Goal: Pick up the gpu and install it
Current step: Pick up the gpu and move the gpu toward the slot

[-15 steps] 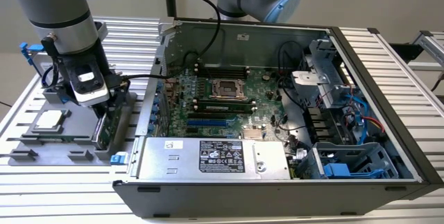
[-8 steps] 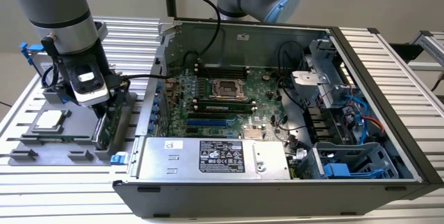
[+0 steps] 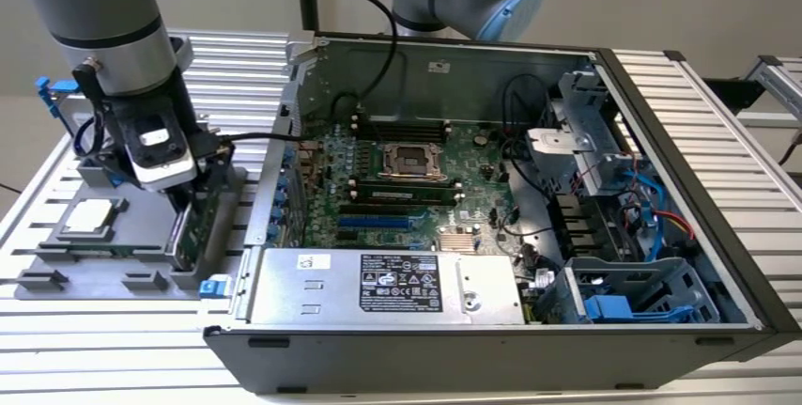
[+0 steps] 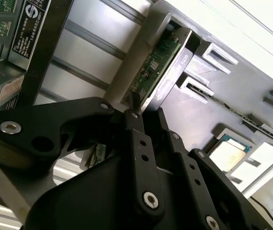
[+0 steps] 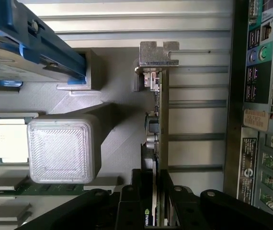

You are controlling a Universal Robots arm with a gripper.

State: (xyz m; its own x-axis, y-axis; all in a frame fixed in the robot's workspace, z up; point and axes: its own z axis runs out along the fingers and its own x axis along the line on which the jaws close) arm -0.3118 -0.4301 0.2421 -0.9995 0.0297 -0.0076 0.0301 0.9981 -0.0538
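Exterior view: beside the open computer case (image 3: 501, 57), off its wall on the exterior view's left, the robot's gripper (image 3: 191, 200) reaches down onto the gpu (image 3: 188, 228), which stands on edge in a grey holder tray (image 3: 75, 269). The card is not yet lifted. The circuit board (image 3: 414, 189) inside the case has no card fitted in its lower slots, so the install looks wholly undone.

Second wrist view: the gripper (image 4: 141, 112) meets the middle of the gpu (image 4: 153, 69), green board showing, seated in the holder tray (image 4: 213, 105) just outside the case.

First wrist view: the gripper (image 5: 155, 188) straddles the middle of the gpu (image 5: 158, 120), whose silver end bracket (image 5: 158, 52) lies at the far end, the card running parallel to the case (image 5: 251, 143) and close beside it. The tool has clamped the card.
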